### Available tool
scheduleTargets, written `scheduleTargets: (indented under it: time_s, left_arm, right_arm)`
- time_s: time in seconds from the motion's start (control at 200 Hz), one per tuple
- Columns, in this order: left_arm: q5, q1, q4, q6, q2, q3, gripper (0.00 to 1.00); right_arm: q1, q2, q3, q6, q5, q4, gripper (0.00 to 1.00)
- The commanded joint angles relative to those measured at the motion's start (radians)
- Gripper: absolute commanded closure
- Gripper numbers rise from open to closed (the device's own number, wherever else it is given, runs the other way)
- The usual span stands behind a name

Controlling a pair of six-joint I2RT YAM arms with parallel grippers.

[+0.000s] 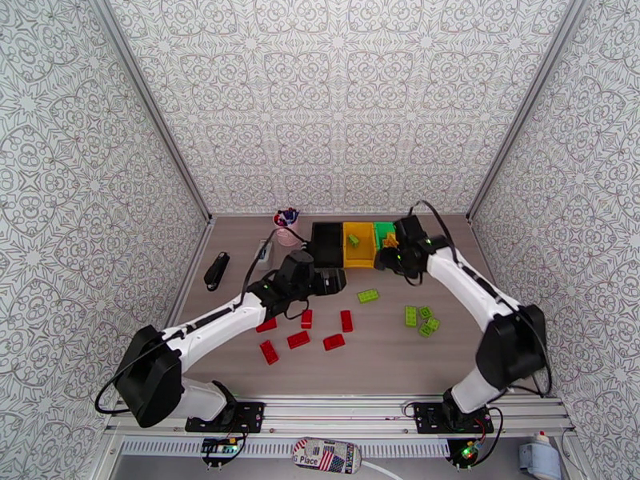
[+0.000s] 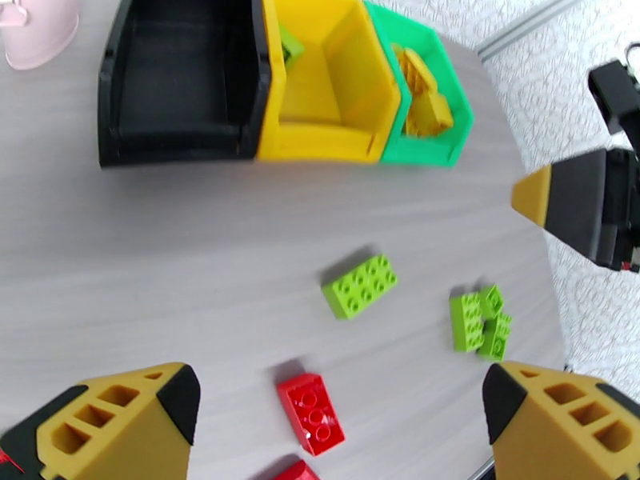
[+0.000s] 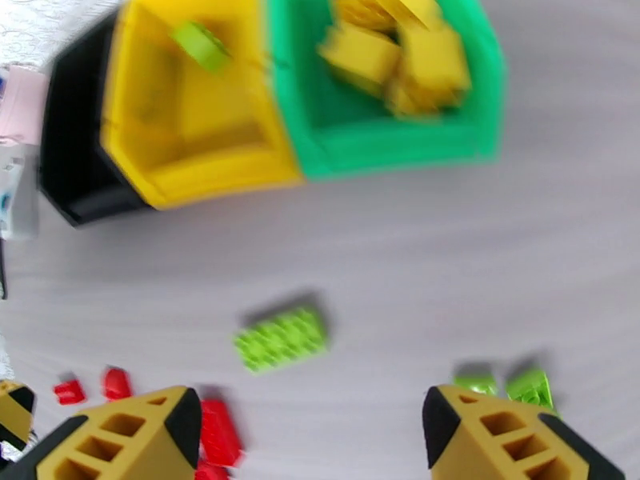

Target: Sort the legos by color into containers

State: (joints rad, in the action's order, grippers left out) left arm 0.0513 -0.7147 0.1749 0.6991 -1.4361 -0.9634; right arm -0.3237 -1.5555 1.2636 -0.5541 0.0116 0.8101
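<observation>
Nearest the bases, the red legos [image 1: 298,339] lay scattered on the table [image 1: 384,370], none of them binned; a step further out, one light green brick [image 1: 368,295] sat alone, with a green cluster [image 1: 421,319] to its right. Over that patch the left gripper [image 2: 340,398] hung spread wide, nothing between its fingers; the right gripper [image 3: 312,414] was parted too and carried nothing, just in front of the green bin [image 1: 385,232]. At the back, the black bin [image 1: 326,243], the yellow bin [image 1: 358,243] and the green bin stood touching in a row, with yellow bricks [image 2: 428,106] piled in the green one and a green brick [image 2: 290,43] in the yellow one. That looked like the trap: a brick dropped by bin colour would spoil the sort, and with both wrists so close together, a reach across could clip the other arm. The left wrist view gave studs crisply where the right wrist view smeared them; the top view gave the whole red spread
</observation>
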Motion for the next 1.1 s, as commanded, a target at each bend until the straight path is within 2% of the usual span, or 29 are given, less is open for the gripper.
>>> scheduleTargets:
  time_s: [0.0, 0.16, 0.385, 0.635, 1.095]
  left_arm:
    - [-0.032, -0.038, -0.031, 0.002, 0.006, 0.034, 0.01]
    - [-0.047, -0.085, -0.077, 0.043, -0.015, 0.076, 0.01]
    - [-0.051, -0.146, -0.115, 0.099, -0.093, 0.096, 0.01]
    - [-0.055, -0.188, -0.155, 0.141, -0.127, 0.111, 0.02]
    - [-0.062, -0.190, -0.153, 0.146, -0.130, 0.109, 0.02]
  right_arm:
    - [0.029, 0.077, -0.145, -0.037, -0.029, -0.051, 0.24]
    - [0.058, 0.149, -0.306, -0.059, -0.021, -0.087, 0.28]
    - [0.084, 0.186, -0.434, -0.081, -0.009, -0.137, 0.33]
    - [0.090, 0.144, -0.477, -0.080, 0.004, -0.176, 0.35]
    - [0.091, 0.060, -0.498, -0.068, 0.036, -0.228, 0.39]
